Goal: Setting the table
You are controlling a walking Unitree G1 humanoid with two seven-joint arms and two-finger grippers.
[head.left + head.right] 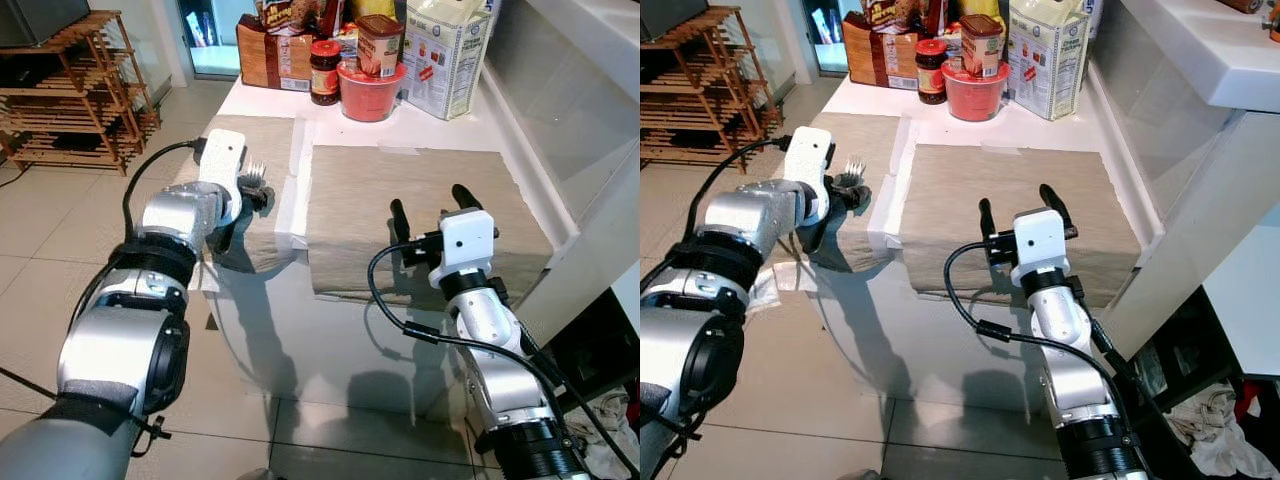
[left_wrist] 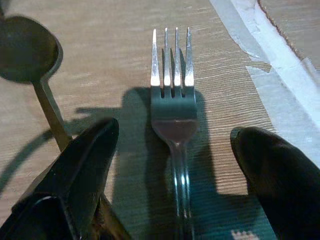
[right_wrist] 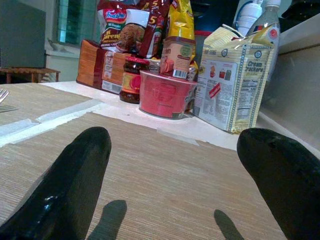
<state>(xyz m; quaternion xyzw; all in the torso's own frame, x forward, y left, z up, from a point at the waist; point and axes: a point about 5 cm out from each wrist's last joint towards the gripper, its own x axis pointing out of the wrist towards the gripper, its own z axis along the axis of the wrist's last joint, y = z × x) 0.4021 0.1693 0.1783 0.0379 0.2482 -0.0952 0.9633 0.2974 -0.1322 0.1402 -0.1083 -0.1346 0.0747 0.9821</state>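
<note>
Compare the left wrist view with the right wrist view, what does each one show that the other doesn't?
Left wrist view: a fork lying on a tan placemat between the left gripper's open fingers, tines pointing away, and a spoon beside it.

Right wrist view: the right gripper open over another placemat, with groceries along the table's far edge: a red bowl, a dark jar, a cream crackers pack and a noodle packet.

Both: two black fingers apart, woven matting, strips of white tape. The fork's tines also peek in at the right wrist view's edge.

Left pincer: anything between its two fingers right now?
Yes: the fork lies on the left placemat between the open left pincer's fingers, untouched by either. Left wrist view shows it.
</note>
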